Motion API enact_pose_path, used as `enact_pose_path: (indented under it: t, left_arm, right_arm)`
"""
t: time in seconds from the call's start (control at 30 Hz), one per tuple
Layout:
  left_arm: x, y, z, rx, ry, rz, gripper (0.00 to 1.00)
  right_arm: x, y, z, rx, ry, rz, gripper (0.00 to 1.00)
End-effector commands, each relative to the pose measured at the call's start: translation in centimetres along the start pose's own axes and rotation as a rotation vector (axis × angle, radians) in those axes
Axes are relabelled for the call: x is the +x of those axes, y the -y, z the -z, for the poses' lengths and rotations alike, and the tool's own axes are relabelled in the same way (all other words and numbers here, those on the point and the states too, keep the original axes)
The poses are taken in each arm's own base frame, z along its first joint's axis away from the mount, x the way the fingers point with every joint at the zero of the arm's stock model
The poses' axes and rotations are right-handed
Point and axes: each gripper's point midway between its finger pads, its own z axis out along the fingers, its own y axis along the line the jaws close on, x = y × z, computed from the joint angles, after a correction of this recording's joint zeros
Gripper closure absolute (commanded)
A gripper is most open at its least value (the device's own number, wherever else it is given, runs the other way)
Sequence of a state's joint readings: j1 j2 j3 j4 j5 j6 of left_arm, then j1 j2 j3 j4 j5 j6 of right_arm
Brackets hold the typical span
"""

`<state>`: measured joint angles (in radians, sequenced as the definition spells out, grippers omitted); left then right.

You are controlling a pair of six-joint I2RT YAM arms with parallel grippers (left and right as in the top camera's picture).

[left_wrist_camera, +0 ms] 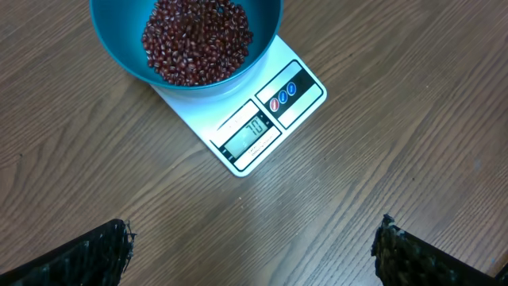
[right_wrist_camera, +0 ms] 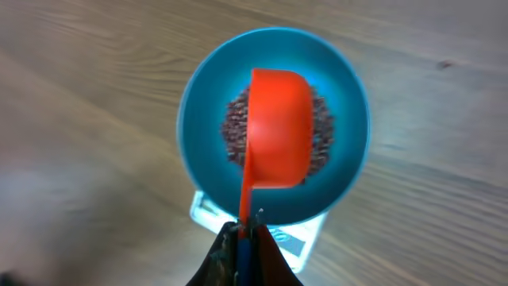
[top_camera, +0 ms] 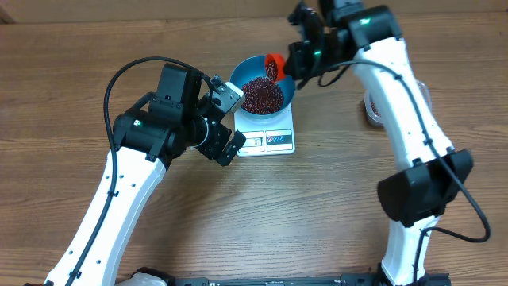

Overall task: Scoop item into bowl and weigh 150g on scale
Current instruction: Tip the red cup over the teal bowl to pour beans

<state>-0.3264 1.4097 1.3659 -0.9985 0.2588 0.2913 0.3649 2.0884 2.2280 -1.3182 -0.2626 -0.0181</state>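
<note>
A blue bowl (top_camera: 262,89) sits on top of a small white scale (top_camera: 271,141) near the middle of the wooden surface (top_camera: 333,222), covering the scale's far half. Inside the bowl lies a loose heap of dark red-brown beans (top_camera: 262,96), filling its bottom. The right fingers (top_camera: 295,60) are pressed together on the thin handle of a red scoop (top_camera: 275,68), pinching it at its end. They hold the cup above the bowl, near the far right rim. From the right wrist, the scoop (right_wrist_camera: 278,131) is tipped over, its smooth outer side facing the camera and hiding the middle of the beans (right_wrist_camera: 322,144). The bowl (right_wrist_camera: 353,119) rings it all round. The left fingers (top_camera: 228,94) are spread wide and hold nothing. They hang above the surface just left of the scale, apart from it. In the left wrist view their dark tips (left_wrist_camera: 87,254) sit in the bottom corners. The scale (left_wrist_camera: 298,111) lies beyond them. Its display (left_wrist_camera: 252,132) shows digits that look like 70, with round buttons (left_wrist_camera: 283,96) beside it. A clear container (top_camera: 373,110) is mostly hidden behind the right arm.
</note>
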Motion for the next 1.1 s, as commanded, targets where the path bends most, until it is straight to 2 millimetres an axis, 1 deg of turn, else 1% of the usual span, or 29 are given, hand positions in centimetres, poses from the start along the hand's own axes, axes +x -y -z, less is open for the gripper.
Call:
enact_pose_path:
  t: [0.0,0.13,0.27,0.5,0.67,0.8,0.9,1.0,1.07]
  left_arm:
    - [-0.9,0.1,0.9,0.006,0.039,0.002,0.01]
    - [-0.9,0.1,0.9,0.006,0.039,0.002,0.00]
    - [-0.9,0.1,0.9,0.006,0.039,0.002,0.01]
    - [-0.9,0.1,0.9,0.006,0.039,0.002,0.00]
    - [-0.9,0.1,0.9,0.006,0.039,0.002,0.01]
    - [-0.9,0.1,0.9,0.006,0.039,0.002,0.00]
    - [-0.9,0.1,0.9,0.006,0.039,0.002,0.01]
    - [-0.9,0.1,0.9,0.006,0.039,0.002,0.01]
    - [-0.9,0.1,0.9,0.006,0.039,0.002,0.01]
  right_arm:
    - [-0.9,1.3,0.9,0.260,0.048,0.044,0.96]
    - [-0.8,0.3,0.8,0.360,0.051,0.101,0.96]
    - [-0.7,-0.5,0.7,0.393,0.056,0.131,0.96]
    - [-0.6,-0.5,0.7,0.389,0.049,0.130,0.96]
    - [-0.3,-1.0,0.4,0.302,0.032,0.123,0.96]
    - [-0.1,-1.3,0.6,0.160,0.013,0.116,0.96]
    - [-0.1,-0.6,1.4,0.080,0.016,0.077,0.96]
    - [-0.2,1.0,2.9,0.019,0.032,0.018,0.96]
    - [-0.2,2.5,4.3,-0.017,0.045,-0.022,0.96]
